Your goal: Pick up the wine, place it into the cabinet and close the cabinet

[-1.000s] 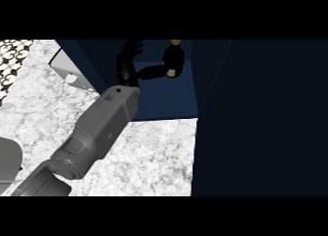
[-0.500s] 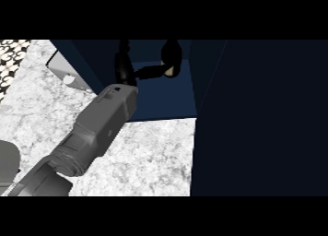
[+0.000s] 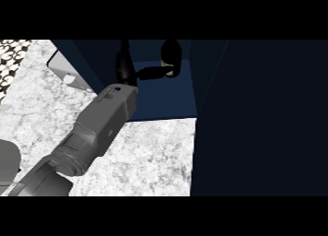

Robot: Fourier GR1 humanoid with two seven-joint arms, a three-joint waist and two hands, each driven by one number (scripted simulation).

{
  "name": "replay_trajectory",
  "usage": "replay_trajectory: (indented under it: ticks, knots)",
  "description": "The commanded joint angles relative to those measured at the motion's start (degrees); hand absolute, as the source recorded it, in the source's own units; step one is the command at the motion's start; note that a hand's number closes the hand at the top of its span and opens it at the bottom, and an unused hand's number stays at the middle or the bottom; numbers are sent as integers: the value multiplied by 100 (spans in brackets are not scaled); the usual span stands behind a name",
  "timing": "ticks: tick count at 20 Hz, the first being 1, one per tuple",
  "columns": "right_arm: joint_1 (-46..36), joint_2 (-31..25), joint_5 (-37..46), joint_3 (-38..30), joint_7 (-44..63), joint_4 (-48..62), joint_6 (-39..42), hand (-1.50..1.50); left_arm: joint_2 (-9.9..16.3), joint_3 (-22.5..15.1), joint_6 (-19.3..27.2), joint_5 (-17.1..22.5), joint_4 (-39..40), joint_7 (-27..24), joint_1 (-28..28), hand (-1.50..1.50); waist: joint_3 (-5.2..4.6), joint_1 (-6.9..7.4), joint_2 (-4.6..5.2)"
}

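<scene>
Fingers of the one hand in view are seen reaching into the cabinet at the upper middle of the frame, black against the dark blue interior. Which hand it is cannot be settled from this view; the grey forearm enters from the lower left and crosses the white marbled counter. The fingers appear to be opened out straight, apart from the wine, a dark bottle with a pale band, which is found standing at the back of the cabinet, at the top of the frame. Whether the bottle is still touched by the thumb cannot be told, since dark thumb and dark glass merge. No other hand is shown.

The placing step is judged to be nearly done. For it to be done well, the bottle should be set upright on the cabinet floor and well inside the opening. The hand should then be drawn straight back along the forearm's line, so that the bottle is not brushed or tipped. The tall dark panel filling the right of the frame is taken to be the open door; it should be swung shut only once the forearm is fully clear of the opening.
</scene>
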Motion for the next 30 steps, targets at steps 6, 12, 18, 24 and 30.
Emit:
replay_trajectory:
  ticks: [6,12,18,24,30]
  knots:
    - [548,-120,-511,-13,372,-1100,32,-150,56,140,-578,-60,-337,-460,148,-150,-6,159,-77]
    - [720,-147,-500,-99,261,-1187,42,-150,17,281,-1005,-5,-889,-719,341,-150,-3,261,-121]
    - [308,-126,-570,-204,613,-1071,-175,-150,149,128,-1202,-126,-1742,-410,825,-150,-5,446,-153]
    - [731,-94,-371,-54,319,-1198,-112,-150,9,-167,-933,-312,-2864,-170,1385,-150,-1,410,-172]
    - [708,-51,-161,228,460,-1279,-241,-150,102,-548,-833,-381,-4325,242,2372,-150,-5,473,-195]
